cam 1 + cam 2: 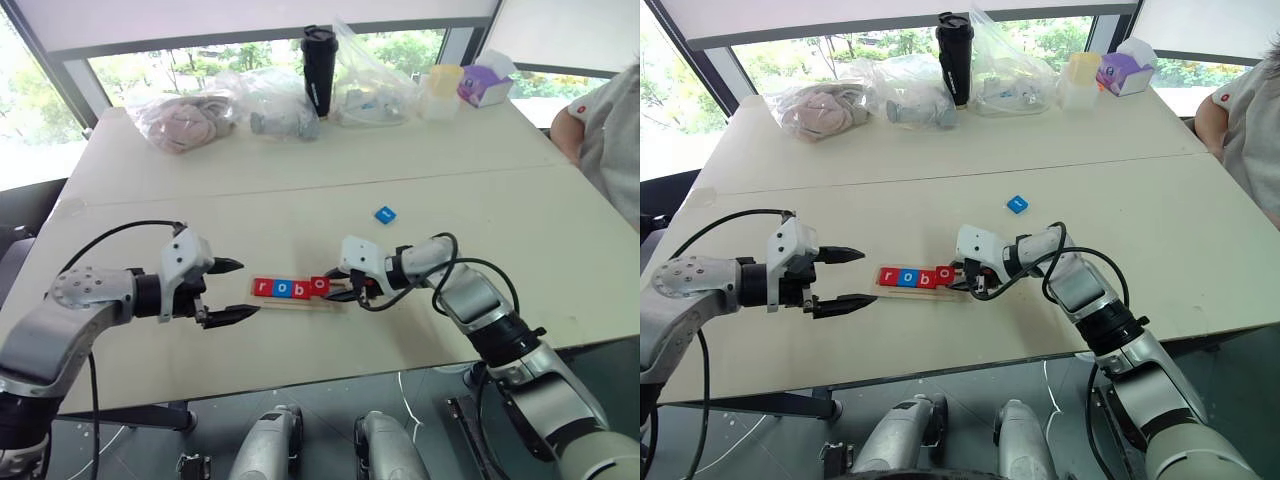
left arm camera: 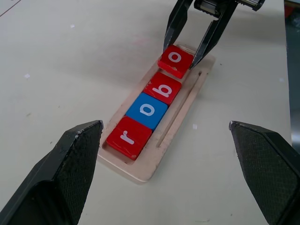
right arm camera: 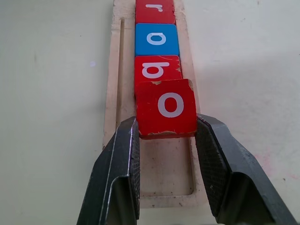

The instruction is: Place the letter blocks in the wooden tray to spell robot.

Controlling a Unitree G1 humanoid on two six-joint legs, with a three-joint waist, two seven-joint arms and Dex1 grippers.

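The wooden tray lies on the table between my two grippers. In its groove sit a red "r", a blue "o" and a red "b" in a row. My right gripper is opening around a red "o" block, tilted right after the "b", over the tray's right part. Left of the tray, my left gripper stands wide open, pointing at it with nothing held. One blue letter block lies loose on the table behind the tray.
Along the table's far edge stand a black tumbler, plastic bags, a yellow cup and a purple tissue box. A person's sleeve shows at the right edge.
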